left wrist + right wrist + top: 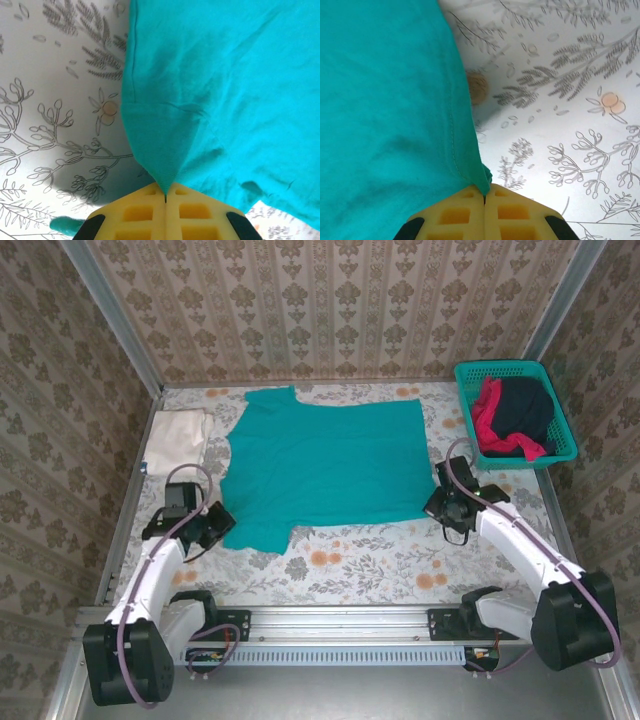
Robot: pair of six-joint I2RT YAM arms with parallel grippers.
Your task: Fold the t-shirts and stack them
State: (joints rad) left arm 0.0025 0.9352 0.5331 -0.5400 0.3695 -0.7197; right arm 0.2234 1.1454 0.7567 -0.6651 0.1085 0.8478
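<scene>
Inside teal basket (503, 366), red shirt (488, 412) and navy shirt (525, 408)

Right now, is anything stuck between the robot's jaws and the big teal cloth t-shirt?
No, nothing visible. The left gripper and right gripper have jaws shut on the teal cloth t-shirt's two near corners.

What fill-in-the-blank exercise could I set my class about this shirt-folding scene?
1. The spread t-shirt on the table is ____ in colour.
2. The left tool and the right tool are each ____ on one of its near corners.
3. The basket holds a dark shirt and a ____ one.
4. The cream shirt lies at the table's far ____ corner.
Missing words: teal; shut; red; left.
</scene>
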